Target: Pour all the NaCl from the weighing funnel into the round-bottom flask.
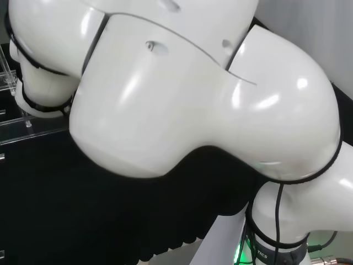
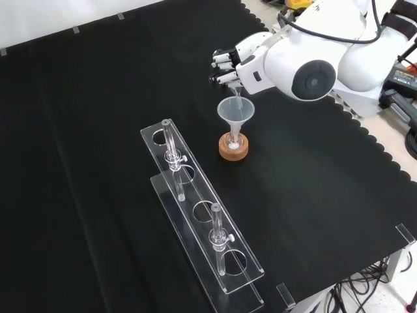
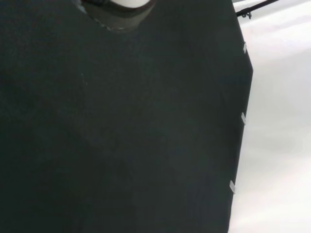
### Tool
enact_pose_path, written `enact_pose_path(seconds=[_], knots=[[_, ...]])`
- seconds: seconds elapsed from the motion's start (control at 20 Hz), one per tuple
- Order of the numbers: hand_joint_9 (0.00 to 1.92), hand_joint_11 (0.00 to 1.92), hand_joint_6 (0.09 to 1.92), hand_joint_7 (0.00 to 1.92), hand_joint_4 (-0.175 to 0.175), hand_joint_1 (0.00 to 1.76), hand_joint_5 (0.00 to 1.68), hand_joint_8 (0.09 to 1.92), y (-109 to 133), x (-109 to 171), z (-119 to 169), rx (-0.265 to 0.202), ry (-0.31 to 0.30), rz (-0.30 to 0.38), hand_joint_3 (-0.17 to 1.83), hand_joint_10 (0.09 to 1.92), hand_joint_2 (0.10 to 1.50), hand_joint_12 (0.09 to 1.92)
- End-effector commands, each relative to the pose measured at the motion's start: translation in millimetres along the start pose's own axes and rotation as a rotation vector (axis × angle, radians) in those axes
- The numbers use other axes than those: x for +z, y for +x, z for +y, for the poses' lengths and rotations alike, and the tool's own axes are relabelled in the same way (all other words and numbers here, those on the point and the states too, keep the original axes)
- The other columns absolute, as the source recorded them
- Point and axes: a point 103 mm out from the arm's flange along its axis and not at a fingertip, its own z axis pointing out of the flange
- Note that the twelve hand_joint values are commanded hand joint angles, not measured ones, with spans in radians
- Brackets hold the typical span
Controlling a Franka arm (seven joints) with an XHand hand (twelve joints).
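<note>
In the front view the hand hangs above the flask with its fingers curled round a clear weighing funnel. The weighing funnel is tilted steeply, its spout pointing down into a clear conical funnel. That funnel stands in the neck of a small round-bottom flask on a cork ring. Some white powder lies in the flask's bulb. The arm's big white link with a grey cap stands just right of the hand. A blurred white part of the hand edges the wrist view.
A long clear rack with two glass tubes lies in front of the flask in the front view. Part of that rack shows at the head view's left, beside the arm's white links. The cloth's scalloped edge runs at the right.
</note>
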Motion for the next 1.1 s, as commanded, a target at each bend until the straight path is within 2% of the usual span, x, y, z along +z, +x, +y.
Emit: enact_pose_path(seconds=[0.05, 0.25, 0.75, 1.1], knots=[[1.0, 0.88, 0.15, 0.54, 0.175, 1.14, 1.48, 0.67, 0.3, -5.9, -2.1, 0.004, -0.006, -0.039, -0.17, 0.17, 1.02, 0.93], [0.99, 0.87, 0.15, 0.54, 0.175, 1.14, 1.48, 0.67, 2.3, -11.3, -3.6, 0.007, -0.025, -0.085, -0.17, 0.17, 1.02, 0.94], [0.99, 0.86, 0.16, 0.53, 0.175, 1.14, 1.47, 0.67, 4.5, -17.0, -4.2, 0.021, 0.007, -0.146, -0.17, 0.17, 1.02, 0.95], [0.98, 0.85, 0.16, 0.53, 0.175, 1.14, 1.47, 0.67, 1.1, -18.7, -4.6, 0.039, 0.019, -0.144, -0.17, 0.17, 1.02, 0.95]])
